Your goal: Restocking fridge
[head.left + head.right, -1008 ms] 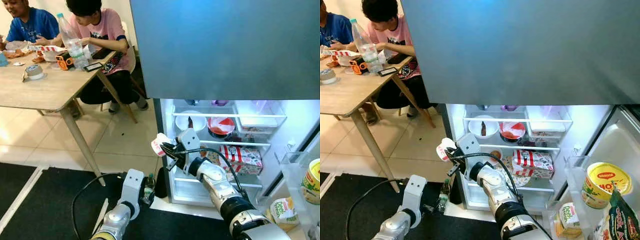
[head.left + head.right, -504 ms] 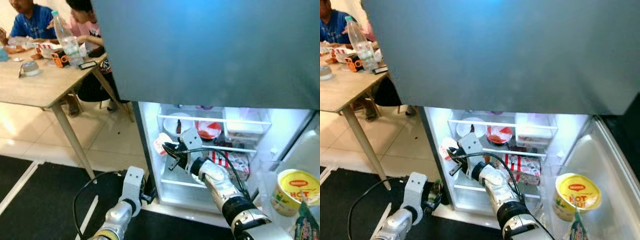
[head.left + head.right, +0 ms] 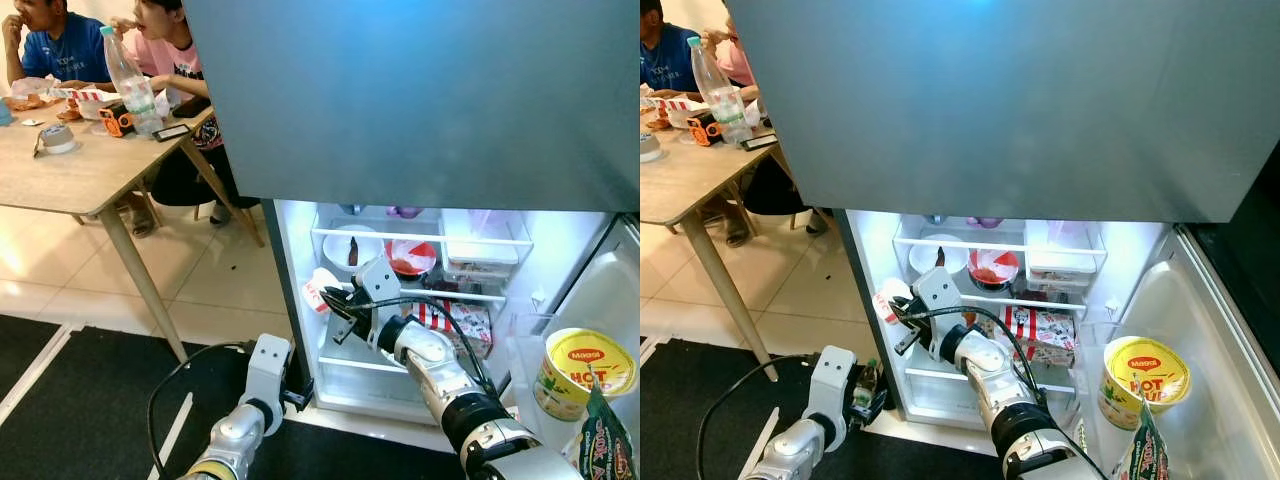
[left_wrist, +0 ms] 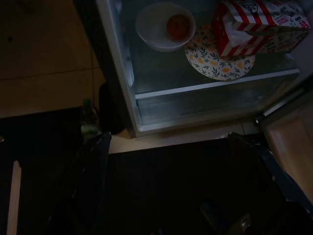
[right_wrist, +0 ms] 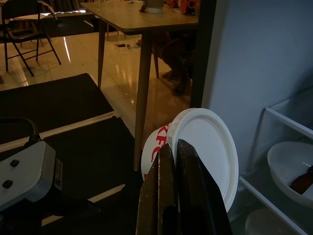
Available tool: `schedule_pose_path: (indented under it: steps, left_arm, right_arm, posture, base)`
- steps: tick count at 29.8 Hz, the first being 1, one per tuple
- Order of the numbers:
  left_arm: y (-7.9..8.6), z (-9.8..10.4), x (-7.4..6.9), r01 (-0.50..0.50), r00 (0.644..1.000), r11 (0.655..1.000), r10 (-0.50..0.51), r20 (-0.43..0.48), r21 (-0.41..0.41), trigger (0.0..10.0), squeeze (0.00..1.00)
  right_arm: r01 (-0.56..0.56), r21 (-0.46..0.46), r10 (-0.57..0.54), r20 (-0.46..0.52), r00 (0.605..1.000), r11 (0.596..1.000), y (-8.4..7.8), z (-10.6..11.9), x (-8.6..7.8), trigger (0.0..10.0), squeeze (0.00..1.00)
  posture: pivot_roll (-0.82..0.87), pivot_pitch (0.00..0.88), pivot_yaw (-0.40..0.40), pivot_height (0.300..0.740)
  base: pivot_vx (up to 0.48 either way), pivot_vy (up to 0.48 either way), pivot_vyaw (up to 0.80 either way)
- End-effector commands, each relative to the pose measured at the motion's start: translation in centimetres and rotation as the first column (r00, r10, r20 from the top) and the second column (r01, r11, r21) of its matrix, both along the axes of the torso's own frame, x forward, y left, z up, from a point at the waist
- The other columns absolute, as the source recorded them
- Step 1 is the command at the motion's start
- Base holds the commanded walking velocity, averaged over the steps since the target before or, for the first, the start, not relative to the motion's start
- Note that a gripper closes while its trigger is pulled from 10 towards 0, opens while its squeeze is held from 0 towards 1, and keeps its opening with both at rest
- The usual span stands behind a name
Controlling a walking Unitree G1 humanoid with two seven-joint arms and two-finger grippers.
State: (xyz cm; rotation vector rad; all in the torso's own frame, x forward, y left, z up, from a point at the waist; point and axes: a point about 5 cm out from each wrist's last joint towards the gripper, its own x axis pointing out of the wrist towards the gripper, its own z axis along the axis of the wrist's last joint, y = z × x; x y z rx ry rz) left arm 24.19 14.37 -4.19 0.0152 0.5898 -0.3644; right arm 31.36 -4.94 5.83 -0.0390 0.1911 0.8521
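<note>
Open fridge (image 3: 300,260) ahead, lit, beside a table (image 3: 70,175) with two people seated. Right gripper (image 3: 335,298) at the fridge's left edge, clamped on a white lidded cup (image 3: 318,288) just outside the middle shelf (image 3: 470,295). Left gripper (image 4: 166,196) low over the dark mat (image 3: 90,400), fingers apart, holding nothing.

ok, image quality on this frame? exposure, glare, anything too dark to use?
Eye views: sharp; fridge interior bright from its own light, whites near clipping, door front flat grey. Left wrist view: heavily underexposed, the floor almost black, only the lit lower shelf readable. Right wrist view: fair exposure, window glare on the floor tiles, the right gripper on the white tub is a soft, dark foreground.
</note>
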Motion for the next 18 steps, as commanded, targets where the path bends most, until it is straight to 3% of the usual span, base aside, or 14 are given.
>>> schedule_pose_path:
  steps: [1,3,6,7,10,13,18]
  left_arm:
    - [0.1,0.1,0.0,-0.009,1.000,1.000,0.010,0.006,-0.006,10.0,0.00]
    - [0.1,0.1,0.0,-0.008,1.000,1.000,0.008,0.007,-0.007,10.0,0.00]
    - [0.1,0.1,0.0,-0.005,1.000,1.000,0.005,0.008,-0.009,10.0,0.00]
    - [0.1,0.1,0.0,-0.005,1.000,1.000,0.005,0.008,-0.009,10.0,0.00]
    - [0.1,0.1,0.0,-0.002,1.000,1.000,0.002,0.009,-0.011,10.0,0.00]
    - [0.1,0.1,0.0,0.000,1.000,1.000,0.000,0.009,-0.010,10.0,0.00]
    - [0.1,0.1,0.1,-0.019,1.000,0.999,0.019,0.010,-0.027,10.0,0.00]
  right_arm:
    - [-0.015,-0.013,0.015,0.005,1.000,1.000,0.2,-0.1,-0.1,10.0,0.00]
    - [-0.024,-0.034,0.024,0.009,1.000,0.999,0.1,-0.2,-0.1,10.0,0.00]
    - [-0.064,-0.206,0.079,0.066,0.995,0.976,-0.6,-0.8,-0.4,10.0,0.00]
    - [-0.064,-0.206,0.079,0.066,0.995,0.976,-0.6,-0.8,-0.4,10.0,0.00]
    - [-0.023,-0.290,0.053,0.096,0.994,0.957,-1.7,-0.9,0.1,10.0,0.00]
    - [0.040,-0.418,0.023,0.145,0.989,0.908,-3.5,-0.9,0.9,10.0,0.00]
    - [0.123,-0.454,-0.052,0.167,0.985,0.883,-5.0,-0.8,1.4,10.0,0.00]
  posture:
    - [-0.04,0.001,0.050,0.740]
    - [-0.04,0.001,0.050,0.740]
    - [-0.04,0.002,0.050,0.740]
    - [-0.04,0.002,0.050,0.740]
    - [-0.04,0.002,0.050,0.740]
    - [-0.04,0.002,0.050,0.740]
    - [-0.04,0.002,0.050,0.740]
  base:
    - [0.386,0.000,0.00]
    - [0.390,0.000,0.00]
    - [0.400,0.000,0.00]
    - [0.405,0.000,0.00]
    - [0.396,0.000,0.00]
    - [0.399,0.000,0.00]
    - [0.156,0.000,0.00]
